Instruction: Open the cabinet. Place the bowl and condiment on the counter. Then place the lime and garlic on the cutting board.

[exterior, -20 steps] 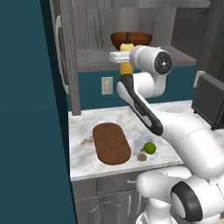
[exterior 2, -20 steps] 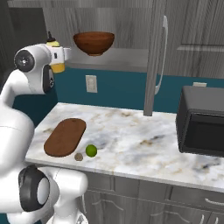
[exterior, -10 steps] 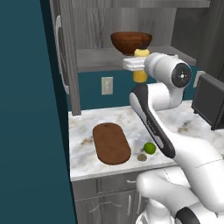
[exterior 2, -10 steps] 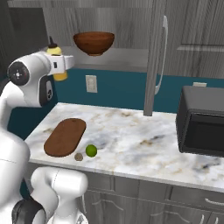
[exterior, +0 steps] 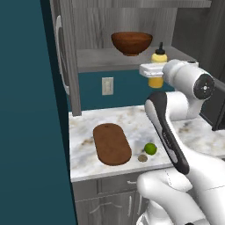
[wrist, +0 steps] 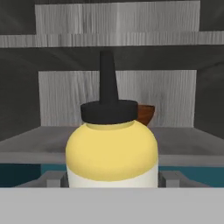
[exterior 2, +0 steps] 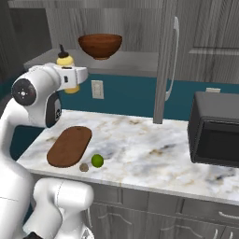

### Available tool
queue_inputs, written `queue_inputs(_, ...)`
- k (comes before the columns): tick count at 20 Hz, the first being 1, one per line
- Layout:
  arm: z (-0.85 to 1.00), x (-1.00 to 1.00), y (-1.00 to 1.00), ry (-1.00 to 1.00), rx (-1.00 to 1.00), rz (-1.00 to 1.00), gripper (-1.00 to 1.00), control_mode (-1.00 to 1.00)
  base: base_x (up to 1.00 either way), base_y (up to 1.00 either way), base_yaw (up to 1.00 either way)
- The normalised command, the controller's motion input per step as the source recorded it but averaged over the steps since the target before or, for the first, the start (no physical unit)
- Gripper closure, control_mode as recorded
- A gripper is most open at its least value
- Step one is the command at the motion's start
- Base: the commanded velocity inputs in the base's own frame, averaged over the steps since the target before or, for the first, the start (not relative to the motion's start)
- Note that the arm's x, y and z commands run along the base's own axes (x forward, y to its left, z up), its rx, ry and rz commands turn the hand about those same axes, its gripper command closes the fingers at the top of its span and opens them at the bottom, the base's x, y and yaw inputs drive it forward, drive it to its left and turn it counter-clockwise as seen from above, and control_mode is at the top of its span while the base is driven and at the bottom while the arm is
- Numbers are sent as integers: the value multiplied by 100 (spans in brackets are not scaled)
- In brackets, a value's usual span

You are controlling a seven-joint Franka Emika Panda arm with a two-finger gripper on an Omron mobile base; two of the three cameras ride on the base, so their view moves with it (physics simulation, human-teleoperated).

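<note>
My gripper [exterior: 157,73] is shut on the condiment [exterior: 158,57], a yellow squeeze bottle with a black pointed cap, held upright in the air just in front of the cabinet shelf [exterior: 105,59]. In the hand view the condiment [wrist: 111,148] sits between my gripper's [wrist: 111,180] fingers. The cabinet door [exterior: 66,57] stands open. The bowl [exterior: 131,42] rests on the shelf behind the bottle. Below, on the counter [exterior: 83,149], lies the cutting board [exterior: 111,143], with the lime [exterior: 150,148] and garlic [exterior: 142,157] just off its end.
A dark microwave [exterior 2: 217,136] stands at the right end of the counter [exterior 2: 154,149]. The second cabinet door [exterior 2: 165,60] hangs open above the counter's middle. A wall socket [exterior 2: 97,88] sits under the shelf. Drawer fronts [exterior 2: 140,207] run below the counter edge.
My arm has drawn the condiment out from the shelf beside the bowl, away from the cabinet and slightly lower. The bowl, lime, garlic and board have stayed put.
</note>
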Motion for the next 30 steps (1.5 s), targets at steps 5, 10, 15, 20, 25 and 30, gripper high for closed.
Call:
queue_inputs(5,-15,-35,-40,-7,0,-1,100,-100,0,0,0)
queue_inputs(10,-22,-20,-25,-9,0,0,100,-100,0,0,0)
queue_inputs(15,-23,-1,-15,-11,0,0,100,-100,0,0,0)
queue_inputs(20,-22,0,-18,-4,-1,0,100,-100,0,0,0)
queue_inputs(25,-16,-6,-37,0,0,0,100,-100,0,0,0)
queue_inputs(30,-24,-2,-30,0,-1,0,100,-100,0,0,0)
